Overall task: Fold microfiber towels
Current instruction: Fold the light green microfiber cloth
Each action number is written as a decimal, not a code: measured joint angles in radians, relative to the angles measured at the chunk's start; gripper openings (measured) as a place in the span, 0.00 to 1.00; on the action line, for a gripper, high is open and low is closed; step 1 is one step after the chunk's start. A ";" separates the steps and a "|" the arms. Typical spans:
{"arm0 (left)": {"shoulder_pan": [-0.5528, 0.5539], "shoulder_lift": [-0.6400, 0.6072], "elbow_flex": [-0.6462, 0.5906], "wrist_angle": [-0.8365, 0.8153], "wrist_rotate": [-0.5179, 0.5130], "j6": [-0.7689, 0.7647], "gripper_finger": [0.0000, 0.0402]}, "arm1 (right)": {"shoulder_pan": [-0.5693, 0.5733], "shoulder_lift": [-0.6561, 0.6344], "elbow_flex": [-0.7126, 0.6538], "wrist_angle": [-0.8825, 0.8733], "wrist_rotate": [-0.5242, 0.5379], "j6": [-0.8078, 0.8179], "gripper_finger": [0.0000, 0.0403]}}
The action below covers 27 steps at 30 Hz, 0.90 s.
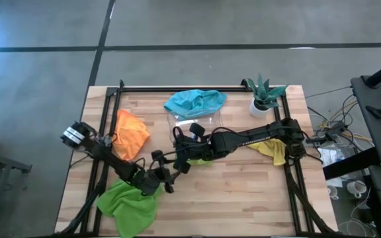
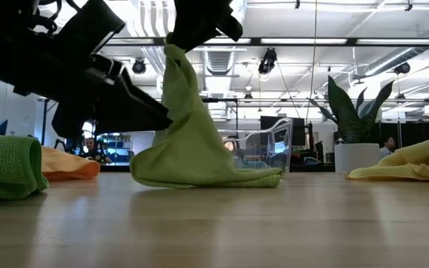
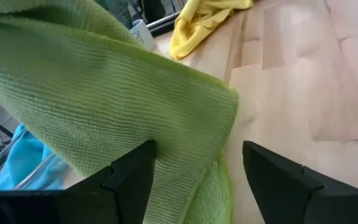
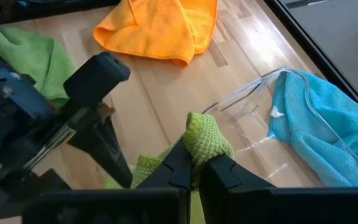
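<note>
Now your right gripper [image 4: 194,163] pinches a corner of the lime green towel [image 2: 192,141] aloft, so steer the spread-fingered left gripper [image 3: 194,171] onto its hanging edge.

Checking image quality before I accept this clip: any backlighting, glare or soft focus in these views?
Low view: bright ceiling lights behind leave the arms as black silhouettes above the lifted lime green towel. Left wrist view: that towel fills much of the left half of the frame, slightly soft. Right wrist view: glare on the clear tray.
</note>
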 joint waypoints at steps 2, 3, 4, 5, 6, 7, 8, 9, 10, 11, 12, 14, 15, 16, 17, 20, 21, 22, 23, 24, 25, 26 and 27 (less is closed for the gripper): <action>0.001 0.010 0.009 -0.001 -0.002 0.007 0.56 | 0.000 0.000 0.000 0.000 0.000 -0.003 0.02; 0.003 0.015 0.016 0.000 -0.002 0.020 0.56 | 0.000 0.000 0.000 0.000 0.000 -0.005 0.02; 0.007 0.025 0.024 0.001 -0.004 0.023 0.56 | 0.000 0.000 0.000 0.000 0.000 -0.010 0.02; 0.010 0.037 0.039 0.003 -0.007 0.023 0.56 | 0.000 0.000 0.000 0.000 0.000 -0.016 0.02; 0.013 0.051 0.054 0.003 -0.018 0.023 0.56 | 0.000 0.000 0.000 0.000 0.000 -0.018 0.02; 0.016 0.069 0.071 0.003 -0.048 0.014 0.56 | 0.000 0.000 0.000 0.001 0.000 -0.018 0.02; 0.020 0.091 0.092 0.002 -0.092 0.006 0.56 | -0.001 0.000 0.000 0.003 0.000 -0.019 0.02; 0.024 0.113 0.113 0.002 -0.140 -0.003 0.56 | -0.002 0.000 0.000 0.003 0.000 -0.019 0.02; 0.025 0.135 0.133 0.002 -0.182 -0.006 0.56 | -0.002 0.000 0.000 0.003 0.000 -0.019 0.02; 0.028 0.156 0.152 0.002 -0.214 -0.006 0.56 | -0.002 0.000 0.000 0.003 0.000 -0.019 0.02; 0.029 0.177 0.175 0.001 -0.238 -0.003 0.56 | -0.002 0.000 0.000 0.003 0.000 -0.019 0.02; 0.029 0.207 0.211 0.002 -0.257 -0.002 0.56 | -0.002 0.000 0.000 0.000 0.000 -0.019 0.02; 0.029 0.219 0.228 0.001 -0.265 -0.006 0.56 | -0.002 0.000 0.000 -0.001 0.000 -0.019 0.02; 0.030 0.230 0.243 0.002 -0.269 -0.009 0.56 | -0.001 0.000 0.000 -0.002 0.000 -0.018 0.02; 0.030 0.238 0.256 0.002 -0.269 -0.009 0.56 | 0.000 0.000 0.000 -0.002 0.000 -0.018 0.02; 0.031 0.245 0.277 0.003 -0.273 -0.009 0.48 | 0.002 0.000 0.000 -0.011 0.000 -0.017 0.02; 0.030 0.238 0.277 0.001 -0.273 -0.009 0.44 | 0.003 0.000 0.000 -0.018 0.000 -0.014 0.02; 0.028 0.227 0.271 -0.002 -0.273 -0.008 0.38 | 0.003 0.000 0.000 -0.027 0.000 -0.012 0.02; 0.026 0.214 0.266 -0.002 -0.273 -0.009 0.32 | 0.004 0.000 0.000 -0.040 0.000 -0.007 0.02; 0.024 0.198 0.259 -0.001 -0.273 -0.008 0.25 | 0.005 0.000 0.000 -0.053 0.000 0.000 0.02; 0.021 0.178 0.248 -0.008 -0.273 -0.009 0.18 | 0.006 0.000 0.000 -0.065 0.000 0.005 0.02; 0.019 0.157 0.236 -0.009 -0.274 -0.009 0.10 | 0.007 0.000 0.000 -0.078 0.000 0.006 0.02; 0.019 0.137 0.227 -0.009 -0.273 -0.010 0.05 | 0.009 0.000 0.000 -0.090 -0.005 0.008 0.02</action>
